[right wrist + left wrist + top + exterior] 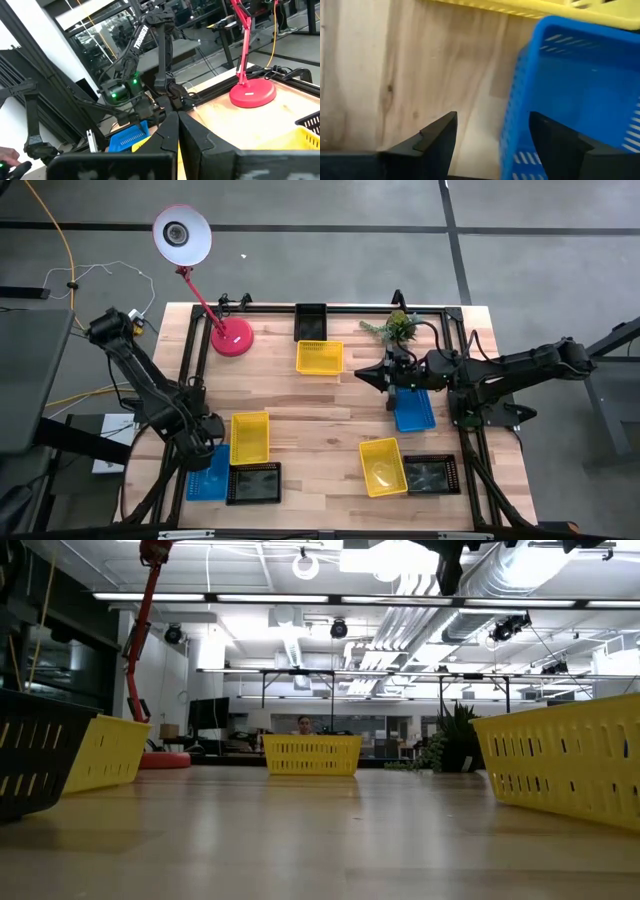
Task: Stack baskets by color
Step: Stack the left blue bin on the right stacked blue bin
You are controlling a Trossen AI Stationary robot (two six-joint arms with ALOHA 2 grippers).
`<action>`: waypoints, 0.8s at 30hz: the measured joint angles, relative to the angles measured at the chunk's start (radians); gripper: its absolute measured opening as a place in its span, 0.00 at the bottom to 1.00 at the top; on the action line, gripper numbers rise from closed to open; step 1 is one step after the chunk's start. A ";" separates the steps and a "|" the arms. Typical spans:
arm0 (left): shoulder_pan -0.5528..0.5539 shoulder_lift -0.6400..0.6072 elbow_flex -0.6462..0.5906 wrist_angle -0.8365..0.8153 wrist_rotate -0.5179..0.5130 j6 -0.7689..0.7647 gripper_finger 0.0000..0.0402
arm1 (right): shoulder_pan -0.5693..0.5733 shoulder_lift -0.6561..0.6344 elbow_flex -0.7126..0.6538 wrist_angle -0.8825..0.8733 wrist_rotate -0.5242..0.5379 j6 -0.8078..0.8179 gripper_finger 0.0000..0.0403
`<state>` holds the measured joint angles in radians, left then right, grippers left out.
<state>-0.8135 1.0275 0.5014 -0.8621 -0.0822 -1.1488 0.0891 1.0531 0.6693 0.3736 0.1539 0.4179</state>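
Note:
My left gripper (203, 443) points down, open, at the near left, over the far end of a blue basket (207, 475). In the left wrist view its fingers (440, 140) straddle the basket's mesh side wall (516, 125), one over bare wood, one over the inside; I see no touch. Next to it lie a yellow basket (249, 437) and a black one (253, 483). My right gripper (362, 375) hangs shut and level above mid-table, holding nothing, near another blue basket (413, 409).
More baskets lie flat on the wood: yellow (320, 358) and black (311, 321) at the far middle, yellow (382, 466) and black (432, 475) at the near right. A red-based lamp (231, 337) and a green plant (397, 328) stand at the far edge.

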 joint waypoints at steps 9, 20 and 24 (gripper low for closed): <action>0.000 0.058 -0.001 0.058 -0.007 0.095 0.23 | 0.000 0.000 0.000 -0.012 0.000 0.000 0.00; 0.012 -0.064 0.134 -0.061 0.143 0.102 0.01 | 0.000 0.000 0.000 -0.011 0.001 0.002 0.00; 0.036 -0.150 0.258 -0.189 0.093 0.112 0.00 | 0.000 0.000 0.000 -0.004 0.001 0.004 0.00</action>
<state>-0.7779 0.8775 0.7595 -1.0516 0.0110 -1.0363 0.0892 1.0531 0.6693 0.3698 0.1548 0.4215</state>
